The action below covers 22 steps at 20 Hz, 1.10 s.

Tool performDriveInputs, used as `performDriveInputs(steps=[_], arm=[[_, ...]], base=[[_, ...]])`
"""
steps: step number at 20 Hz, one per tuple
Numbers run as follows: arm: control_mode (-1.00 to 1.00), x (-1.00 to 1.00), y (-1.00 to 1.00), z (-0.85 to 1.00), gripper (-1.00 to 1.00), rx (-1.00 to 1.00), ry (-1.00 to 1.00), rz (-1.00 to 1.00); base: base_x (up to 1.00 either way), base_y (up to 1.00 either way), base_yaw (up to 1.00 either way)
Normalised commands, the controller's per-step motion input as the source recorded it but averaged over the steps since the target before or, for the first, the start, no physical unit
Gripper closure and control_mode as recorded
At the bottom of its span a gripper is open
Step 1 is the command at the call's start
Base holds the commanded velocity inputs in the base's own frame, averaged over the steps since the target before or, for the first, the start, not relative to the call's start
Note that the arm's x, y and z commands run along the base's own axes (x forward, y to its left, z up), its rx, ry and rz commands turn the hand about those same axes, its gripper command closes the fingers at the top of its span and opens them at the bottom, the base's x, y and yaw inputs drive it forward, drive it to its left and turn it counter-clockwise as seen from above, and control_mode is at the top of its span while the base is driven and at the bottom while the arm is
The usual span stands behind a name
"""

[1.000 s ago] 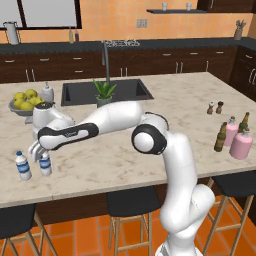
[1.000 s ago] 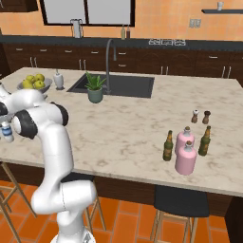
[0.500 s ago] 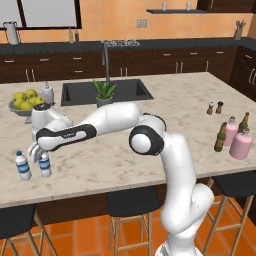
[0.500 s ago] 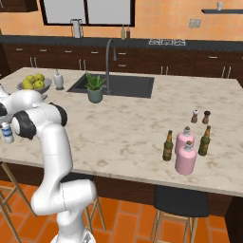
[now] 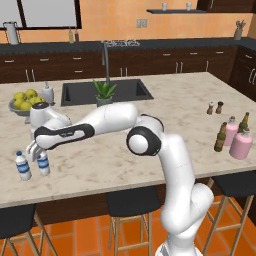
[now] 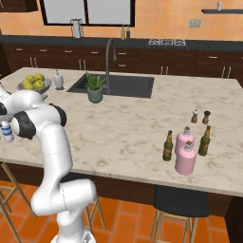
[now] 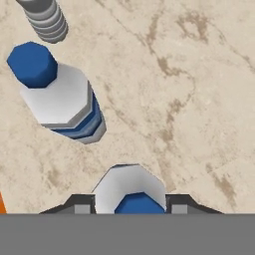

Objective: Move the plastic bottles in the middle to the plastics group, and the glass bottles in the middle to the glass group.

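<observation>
Marble countertop (image 5: 150, 150) carries everything we care about at this moment. At the left edge of the left base view our gripper (image 5: 39, 151) hangs over the near left corner of the island with its jaws drawn in narrowly around a water bottle (image 5: 43, 163); the hand view shows that bottle's shoulders and blue cap (image 7: 138, 204) seated between the two dark finger tips at the bottom centre. We judge it gripped, standing on or just above the counter.

Just beside it, to the left in the left base view and in the upper left of the hand view, stands the second water bottle (image 7: 60, 94), the plastics group, upright and apart from the held one.

What worries us:
- We cannot tell whether the held bottle's base touches the marble. Letting go from any height could make a light bottle tip.
- The neighbour is close. Fingers spreading, or a sideways drift as we retreat, could knock it down.
- Both bottles stand near the front edge of the island, so one that topples may roll off.
- A tilted lift-off could drag the released bottle by its cap.

At the right of the left base view, the pink bottles (image 5: 241, 145) and dark beer bottles (image 5: 220, 138) cluster together.
</observation>
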Motion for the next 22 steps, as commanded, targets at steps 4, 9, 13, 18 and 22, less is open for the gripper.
performDriveInputs(steps=[4, 9, 13, 18, 22], arm=[[-1.0, 0.0, 0.0, 0.0, -1.0, 0.0, 0.0, 0.0], [-1.0, 0.0, 0.0, 0.0, -1.0, 0.0, 0.0, 0.0], [-1.0, 0.0, 0.0, 0.0, -1.0, 0.0, 0.0, 0.0], [-1.0, -0.1, -0.01, 0.24, -1.0, 0.0, -0.02, 0.0], [-1.0, -0.52, -0.37, 0.31, -1.0, 0.01, -0.07, -0.02]], base=[[0.0, 0.0, 0.0], [0.0, 0.0, 0.0], [0.0, 0.0, 0.0], [0.0, 0.0, 0.0], [0.0, 0.0, 0.0]])
